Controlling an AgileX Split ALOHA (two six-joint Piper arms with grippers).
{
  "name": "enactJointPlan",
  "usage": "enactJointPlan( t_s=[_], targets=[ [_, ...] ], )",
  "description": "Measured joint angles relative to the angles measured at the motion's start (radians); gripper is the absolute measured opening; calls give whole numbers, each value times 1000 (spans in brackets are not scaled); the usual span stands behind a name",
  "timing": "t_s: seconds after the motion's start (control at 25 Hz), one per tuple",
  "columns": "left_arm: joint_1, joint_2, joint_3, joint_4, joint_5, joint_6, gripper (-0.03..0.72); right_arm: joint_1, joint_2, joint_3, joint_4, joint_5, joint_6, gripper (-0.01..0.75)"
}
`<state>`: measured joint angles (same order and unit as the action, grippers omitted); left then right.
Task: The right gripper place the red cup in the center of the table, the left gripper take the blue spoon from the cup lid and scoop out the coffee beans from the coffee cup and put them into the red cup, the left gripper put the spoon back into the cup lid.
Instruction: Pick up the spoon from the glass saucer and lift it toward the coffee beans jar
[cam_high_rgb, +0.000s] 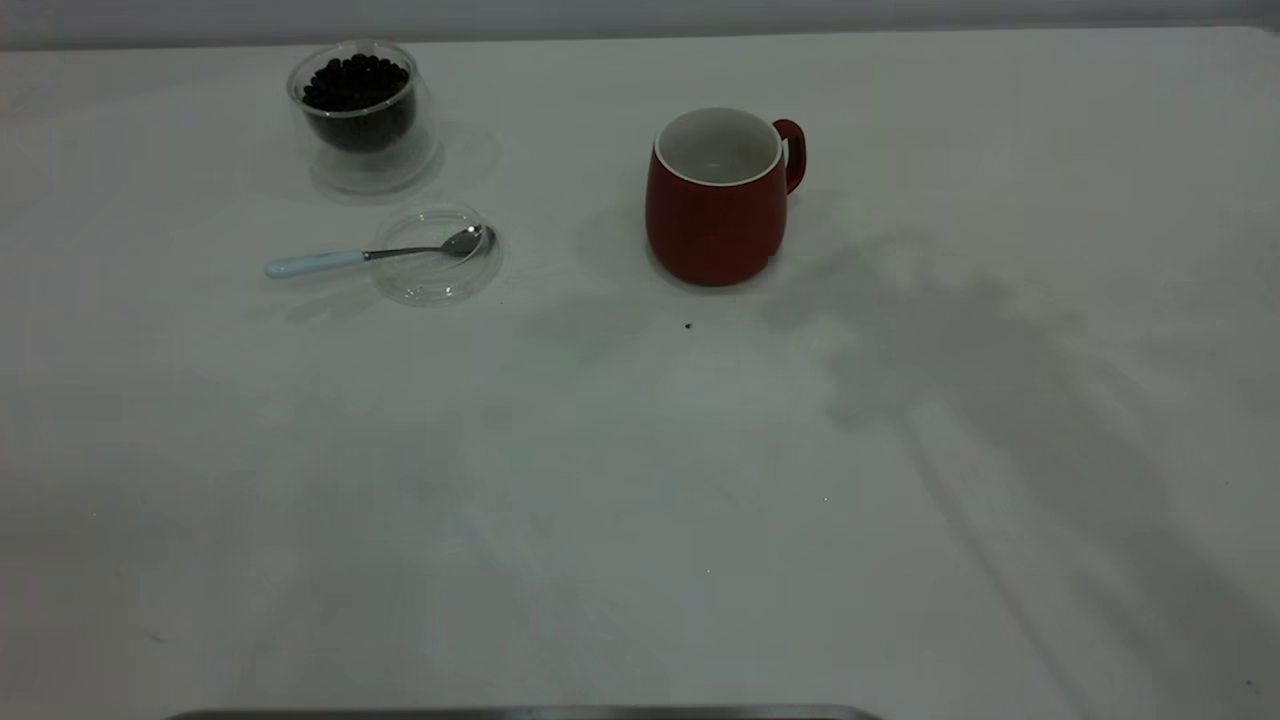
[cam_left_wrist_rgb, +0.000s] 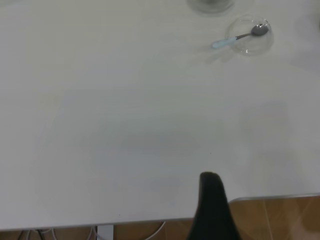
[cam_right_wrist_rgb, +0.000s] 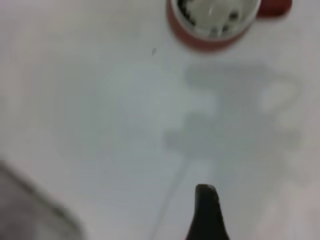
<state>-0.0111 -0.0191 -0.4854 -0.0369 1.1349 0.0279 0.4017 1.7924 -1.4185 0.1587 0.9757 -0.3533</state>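
Left gripper (cam_left_wrist_rgb: 212, 200): one black finger shows over the near table (cam_high_rgb: 640, 520) edge; whether the fingers are apart or together cannot be told. Well beyond it stands the coffee cup (cam_high_rgb: 363, 115), heaped with coffee beans (cam_high_rgb: 357, 82). Just nearer lies the cup lid (cam_high_rgb: 436, 255), the blue spoon (cam_high_rgb: 375, 253) resting across it with its bowl inside. Farther right, the red cup (cam_high_rgb: 718, 196) stands upright, well ahead of the right gripper (cam_right_wrist_rgb: 206, 210), state likewise indeterminate.

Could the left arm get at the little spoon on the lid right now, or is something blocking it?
Probably yes. The blue spoon lies with its bowl in the cup lid and its handle sticking out over bare table. The coffee cup stands behind it, apart. The left gripper is far back.
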Motion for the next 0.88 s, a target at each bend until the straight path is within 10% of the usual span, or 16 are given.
enactJointPlan(
  t_s=[0.2,0.88],
  targets=[
    [0,0,0,0,0,0,595,-3,-197,2,-75,232,166,605],
    [0,0,0,0,0,0,595,-3,-939,516,-142,258,229,602]
  ],
)
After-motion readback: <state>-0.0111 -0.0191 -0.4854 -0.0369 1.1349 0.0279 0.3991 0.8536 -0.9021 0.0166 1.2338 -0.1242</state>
